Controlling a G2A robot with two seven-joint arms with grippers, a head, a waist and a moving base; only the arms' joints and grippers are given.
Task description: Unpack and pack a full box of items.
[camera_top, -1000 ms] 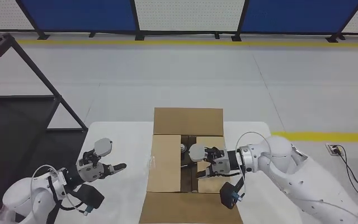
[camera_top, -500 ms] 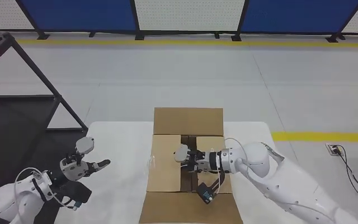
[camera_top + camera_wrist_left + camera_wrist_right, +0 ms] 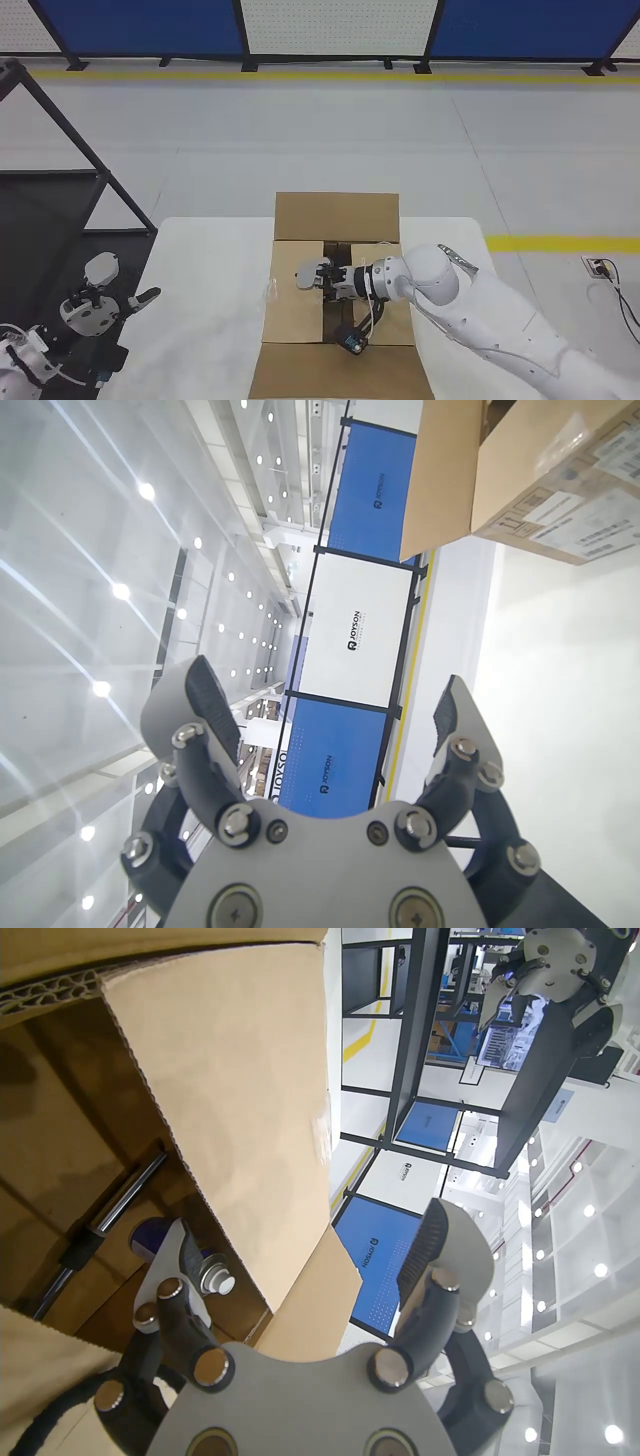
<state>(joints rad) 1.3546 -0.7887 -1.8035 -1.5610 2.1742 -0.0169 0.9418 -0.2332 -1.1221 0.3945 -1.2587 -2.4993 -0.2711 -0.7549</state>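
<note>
The cardboard box is sitting open on the white tabletop, lower centre of the top view. The right gripper is being held at its frame-left inner flap, jaws spread, the flap edge between them. A spray can and a rod are lying inside. The left gripper is being held at lower left, jaws spread, empty.

Folded flaps of the brown cardboard box hide most of its contents in the top view, whose edge cuts off the near flap. One finger of the right tool partly covers a small white-nozzled metal can.
</note>
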